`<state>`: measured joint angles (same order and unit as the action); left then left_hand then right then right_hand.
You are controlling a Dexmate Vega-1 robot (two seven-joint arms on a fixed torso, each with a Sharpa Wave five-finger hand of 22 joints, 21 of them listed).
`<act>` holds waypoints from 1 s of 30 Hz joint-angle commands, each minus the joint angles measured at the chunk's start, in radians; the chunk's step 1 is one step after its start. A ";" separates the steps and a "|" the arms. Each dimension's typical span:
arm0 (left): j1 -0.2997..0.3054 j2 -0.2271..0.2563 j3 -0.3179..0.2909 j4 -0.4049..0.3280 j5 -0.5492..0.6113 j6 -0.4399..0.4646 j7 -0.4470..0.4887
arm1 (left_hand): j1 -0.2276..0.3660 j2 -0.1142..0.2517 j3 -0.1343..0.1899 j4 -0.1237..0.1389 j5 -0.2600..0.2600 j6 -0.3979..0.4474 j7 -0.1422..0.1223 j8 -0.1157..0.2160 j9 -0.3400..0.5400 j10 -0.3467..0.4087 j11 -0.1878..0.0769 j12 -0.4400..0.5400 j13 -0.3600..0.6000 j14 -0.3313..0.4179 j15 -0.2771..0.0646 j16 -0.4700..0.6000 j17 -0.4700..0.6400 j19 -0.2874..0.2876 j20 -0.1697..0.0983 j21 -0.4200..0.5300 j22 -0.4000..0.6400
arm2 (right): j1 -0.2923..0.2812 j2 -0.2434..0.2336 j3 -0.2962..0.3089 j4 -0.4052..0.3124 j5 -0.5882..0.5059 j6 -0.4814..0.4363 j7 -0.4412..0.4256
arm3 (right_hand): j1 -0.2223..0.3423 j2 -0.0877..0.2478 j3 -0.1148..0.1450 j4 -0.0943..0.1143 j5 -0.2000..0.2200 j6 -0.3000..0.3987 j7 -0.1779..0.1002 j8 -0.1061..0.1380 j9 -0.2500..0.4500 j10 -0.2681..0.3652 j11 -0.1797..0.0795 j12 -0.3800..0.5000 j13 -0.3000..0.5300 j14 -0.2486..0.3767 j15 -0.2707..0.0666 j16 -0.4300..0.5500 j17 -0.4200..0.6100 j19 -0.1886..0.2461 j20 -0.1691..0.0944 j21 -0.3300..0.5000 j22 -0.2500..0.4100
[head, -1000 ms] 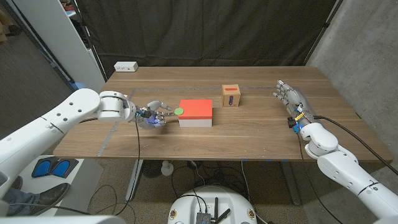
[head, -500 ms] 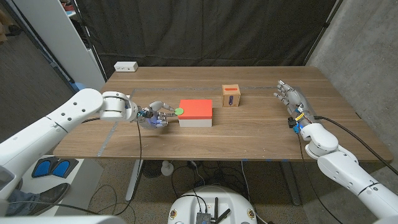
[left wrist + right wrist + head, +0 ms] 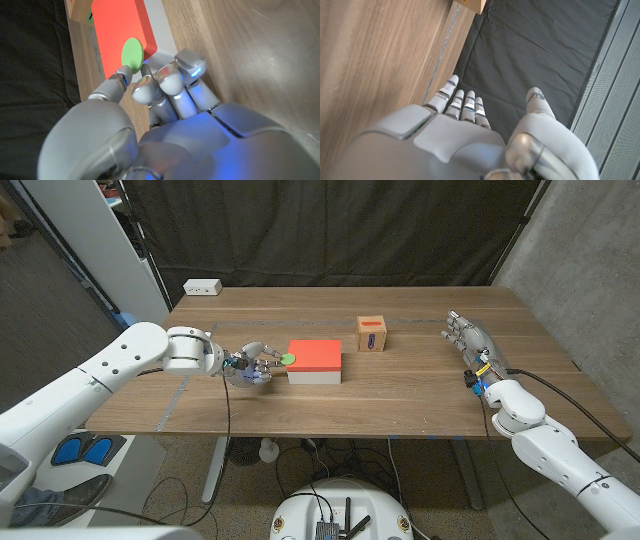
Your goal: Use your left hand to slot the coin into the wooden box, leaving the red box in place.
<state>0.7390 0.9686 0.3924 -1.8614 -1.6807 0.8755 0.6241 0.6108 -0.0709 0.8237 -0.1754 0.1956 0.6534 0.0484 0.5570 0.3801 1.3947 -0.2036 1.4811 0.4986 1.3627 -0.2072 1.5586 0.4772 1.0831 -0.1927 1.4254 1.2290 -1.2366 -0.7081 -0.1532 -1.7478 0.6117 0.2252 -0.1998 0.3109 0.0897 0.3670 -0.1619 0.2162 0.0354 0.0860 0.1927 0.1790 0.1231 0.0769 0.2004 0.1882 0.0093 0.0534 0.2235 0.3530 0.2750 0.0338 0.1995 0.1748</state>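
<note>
Green coin (image 3: 288, 359) flat on red box (image 3: 316, 358) left corner; wooden box (image 3: 372, 334) upright, well apart behind-right.

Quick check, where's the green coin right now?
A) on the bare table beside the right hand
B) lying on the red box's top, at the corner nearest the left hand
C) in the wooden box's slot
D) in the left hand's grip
B: the green coin lies flat on the red box at its corner, with the left hand close by; its fingers reach toward the coin without gripping it.
</note>
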 commanded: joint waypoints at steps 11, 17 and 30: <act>-0.043 -0.027 0.029 -0.008 0.013 0.041 0.053 | 0.016 0.007 0.000 0.001 0.000 0.011 -0.006 0.018 -0.006 -0.002 0.000 -0.007 0.003 0.003 -0.001 0.003 0.001 -0.002 -0.018 0.005 0.002 | -0.006 0.010 0.005 0.022 0.009 0.022 0.008 | 0.013 -0.003 0.006 0.004 0.003 -0.001 -0.003 0.002 0.004 0.014 0.001 0.001 0.004 0.005 0.000 0.007 0.000 0.002 0.005 0.000 0.001; -0.047 -0.028 0.031 -0.012 0.006 0.045 0.072 | 0.021 0.012 -0.004 0.002 0.000 0.014 -0.007 0.026 -0.010 -0.002 -0.001 -0.005 0.009 -0.003 -0.001 -0.003 -0.005 -0.005 -0.019 0.003 -0.001 | -0.006 0.017 0.006 0.031 0.014 0.029 0.008 | 0.013 -0.003 0.006 0.004 0.003 0.001 -0.002 0.002 0.004 0.016 0.001 0.002 0.004 0.007 0.000 0.008 0.000 0.003 0.007 0.000 0.001; -0.060 -0.038 0.045 -0.015 -0.013 0.050 0.105 | 0.033 0.031 -0.003 0.003 0.003 0.028 -0.008 0.040 -0.016 -0.006 0.000 -0.009 0.012 -0.002 -0.002 -0.001 0.000 -0.007 -0.019 0.001 0.000 | -0.007 0.026 0.005 0.052 0.023 0.043 0.016 | 0.013 -0.004 0.005 0.005 0.003 0.003 -0.003 0.003 0.004 0.019 0.000 0.002 0.005 0.009 0.001 0.008 0.000 0.001 0.008 -0.001 0.001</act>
<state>0.6914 0.9391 0.4252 -1.8732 -1.6801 0.9187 0.7027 0.6336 -0.0482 0.8192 -0.1710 0.1956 0.6735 0.0392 0.5885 0.3614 1.3949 -0.2034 1.4721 0.5078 1.3628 -0.2072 1.5586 0.4755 1.0808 -0.1906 1.4254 1.2248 -1.2420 -0.6908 -0.1486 -1.7136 0.6272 0.2550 -0.1902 0.3161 0.0844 0.3670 -0.1618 0.2162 0.0354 0.0860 0.1927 0.1790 0.1338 0.0768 0.2004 0.1882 0.0093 0.0534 0.2234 0.3530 0.2713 0.0375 0.1995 0.1747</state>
